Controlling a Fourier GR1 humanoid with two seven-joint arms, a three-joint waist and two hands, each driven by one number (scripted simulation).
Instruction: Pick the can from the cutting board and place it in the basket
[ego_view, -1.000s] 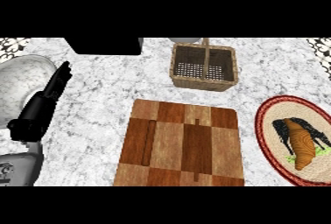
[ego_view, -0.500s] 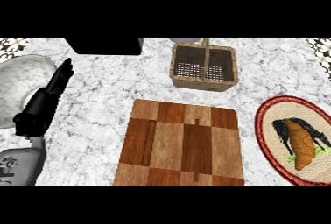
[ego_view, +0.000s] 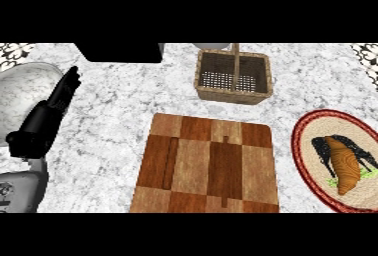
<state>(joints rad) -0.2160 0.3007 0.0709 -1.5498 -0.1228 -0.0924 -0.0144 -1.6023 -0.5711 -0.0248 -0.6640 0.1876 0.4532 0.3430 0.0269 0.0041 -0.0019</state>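
The left robot hand (ego_view: 40, 125) lies at the left side of the counter (ego_view: 111, 150). Its fingers are straight and open, and it holds nothing. I think it is just resting there, out of the way. The right robot hand does not show. The cutting board (ego_view: 207, 165) in the middle has no can on it. The basket (ego_view: 230, 95) stands behind the board and looks empty. A pale round thing (ego_view: 214, 46) peeks out just behind the basket. Maybe that is the can, but I cannot tell.

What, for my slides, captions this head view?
Left robot hand open beside cutting board; basket beyond, plate at right.
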